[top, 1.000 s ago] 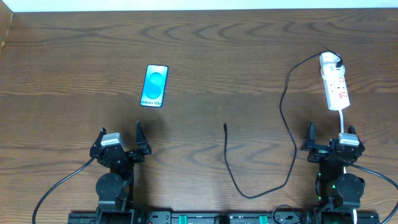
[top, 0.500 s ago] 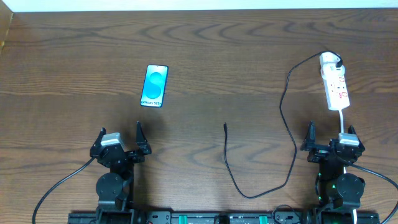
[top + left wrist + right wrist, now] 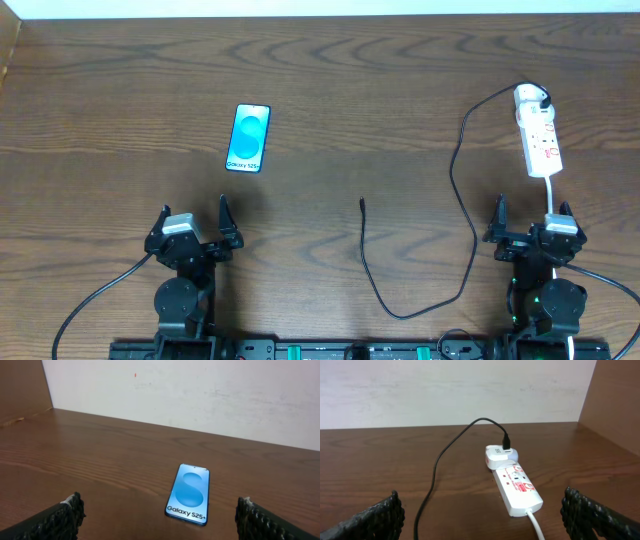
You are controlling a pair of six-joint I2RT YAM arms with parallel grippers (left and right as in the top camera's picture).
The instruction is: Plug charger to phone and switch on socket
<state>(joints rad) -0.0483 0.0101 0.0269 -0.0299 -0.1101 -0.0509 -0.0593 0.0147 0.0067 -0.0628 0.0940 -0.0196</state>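
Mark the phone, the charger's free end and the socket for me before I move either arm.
phone [image 3: 249, 138], overhead view, middle of the blue screen.
charger [image 3: 362, 205], overhead view, free plug tip.
socket [image 3: 541, 141], overhead view, middle of the white strip body.

the left end effector [image 3: 193, 212] and right end effector [image 3: 531, 210] both point forward, well apart, jaws spread wide.

I'm seeing both arms [image 3: 178, 298] matte black with round joint housings; a pale grey block [image 3: 180, 222] caps each wrist, the left gripper [image 3: 193, 208] and right gripper [image 3: 531, 208] wear knurled black fingers [image 3: 60, 520], black cables [image 3: 95, 298] trail off the bases, green lights [image 3: 537, 297] on the right
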